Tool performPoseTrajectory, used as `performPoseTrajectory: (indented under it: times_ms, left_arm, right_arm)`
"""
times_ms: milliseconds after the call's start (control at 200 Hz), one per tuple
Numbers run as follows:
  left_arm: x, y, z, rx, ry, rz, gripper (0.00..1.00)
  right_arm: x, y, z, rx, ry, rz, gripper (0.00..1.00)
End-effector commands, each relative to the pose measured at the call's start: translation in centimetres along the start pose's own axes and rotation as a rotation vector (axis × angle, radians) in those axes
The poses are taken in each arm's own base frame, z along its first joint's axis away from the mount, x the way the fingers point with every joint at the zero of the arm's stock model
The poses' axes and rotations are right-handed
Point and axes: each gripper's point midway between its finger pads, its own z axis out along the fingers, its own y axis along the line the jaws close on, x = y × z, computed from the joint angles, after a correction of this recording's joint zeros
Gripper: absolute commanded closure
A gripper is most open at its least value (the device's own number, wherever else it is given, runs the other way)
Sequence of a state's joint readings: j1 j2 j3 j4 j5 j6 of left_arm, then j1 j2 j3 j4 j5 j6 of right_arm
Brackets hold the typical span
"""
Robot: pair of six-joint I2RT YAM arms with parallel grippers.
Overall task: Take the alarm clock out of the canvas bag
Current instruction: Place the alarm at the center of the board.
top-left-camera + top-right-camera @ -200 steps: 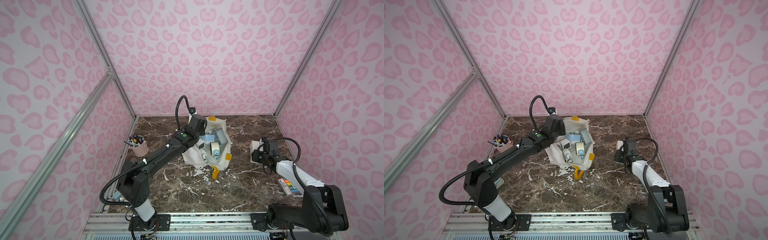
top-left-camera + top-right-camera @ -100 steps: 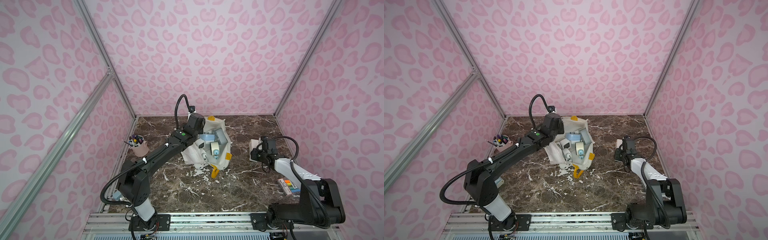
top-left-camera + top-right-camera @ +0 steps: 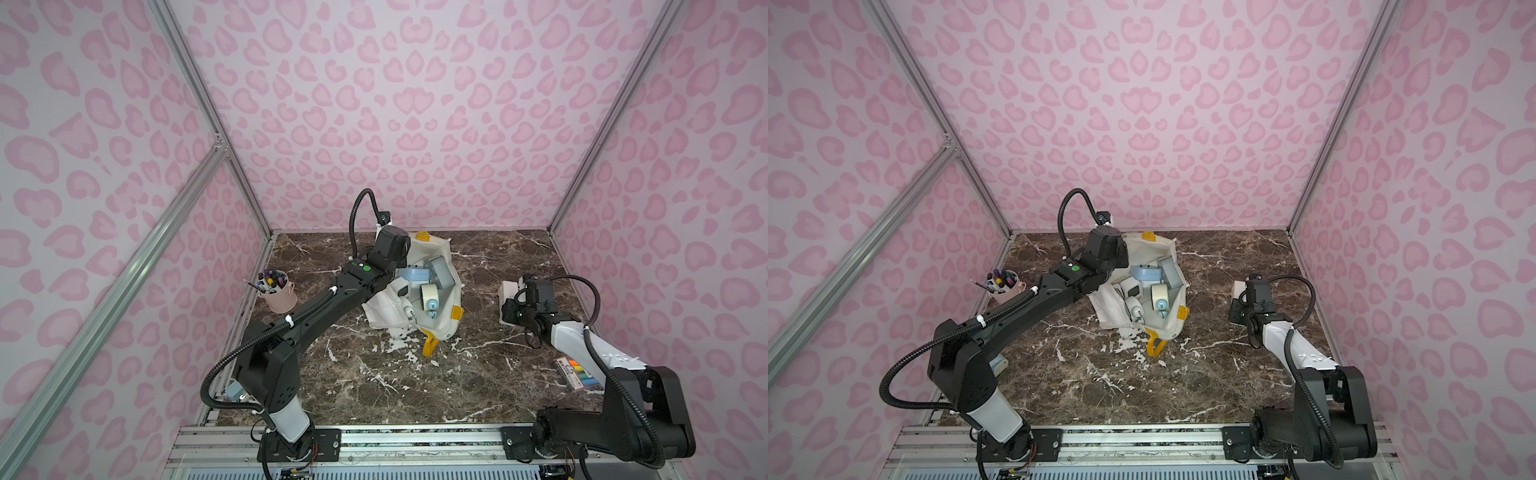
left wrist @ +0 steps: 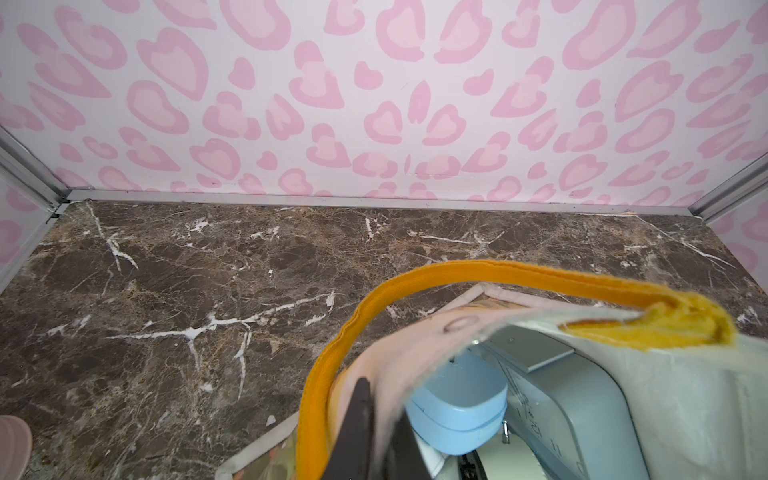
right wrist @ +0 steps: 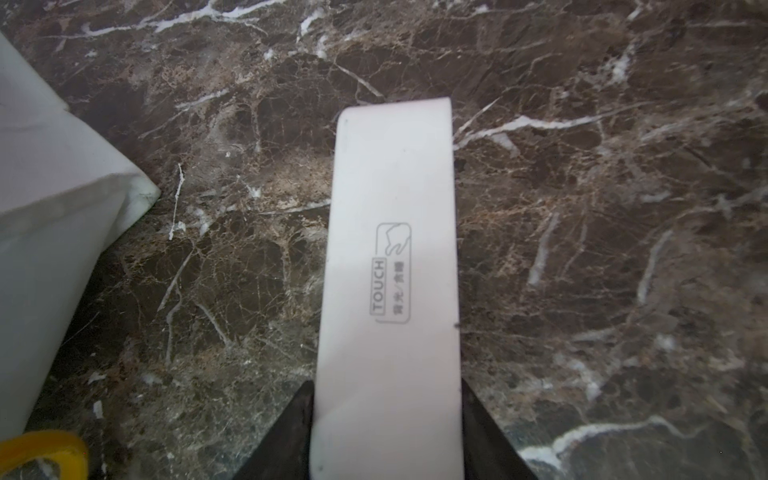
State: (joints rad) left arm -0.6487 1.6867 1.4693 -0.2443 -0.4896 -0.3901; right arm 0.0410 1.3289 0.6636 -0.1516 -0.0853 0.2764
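**Bag mouth held open while a white clock is set outside it**

A brown marble table (image 3: pixel 374 374) is seen from above. The off-white canvas bag (image 3: pixel 386 318) lies slumped at the left gripper (image 4: pixel 380 411), which is closed on the rim cloth beside a yellow strap handle (image 4: pixel 457 270). The mouth appears to be held open and steadied by this pinch. Just beyond the pinch, inside the bag, a grey clock (image 4: pixel 582 407) and a blue clock (image 4: pixel 457 407) are seen. Well apart from the bag, the white alarm clock (image 5: pixel 392 208) appears to rest on the table. It is out of the bag and closely flanked by the jaws of the right gripper (image 5: pixel 385 386). Whether it is clamped or freed cannot be told.
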Motion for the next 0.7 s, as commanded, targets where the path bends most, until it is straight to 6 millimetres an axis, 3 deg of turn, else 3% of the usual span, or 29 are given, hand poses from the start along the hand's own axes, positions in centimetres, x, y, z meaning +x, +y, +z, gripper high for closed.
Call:
performPoseTrajectory:
  times_ms: [0,435,695]
  left_arm:
    - [-1.3,-0.1,-0.1,0.005,-0.053,-0.031,0.97]
    - [-1.4,0.0,-0.2,0.001,-0.057,-0.03,0.97]
    - [-1.6,-0.1,-0.3,0.004,-0.066,-0.025,0.97]
  right_arm:
    - [0.0,-0.4,0.2,0.021,0.003,-0.027,0.46]
    - [-1.5,0.1,-1.9,-0.005,-0.059,0.017,0.33]
    - [-3.6,3.9,-5.1,-0.143,-0.154,0.011,0.32]
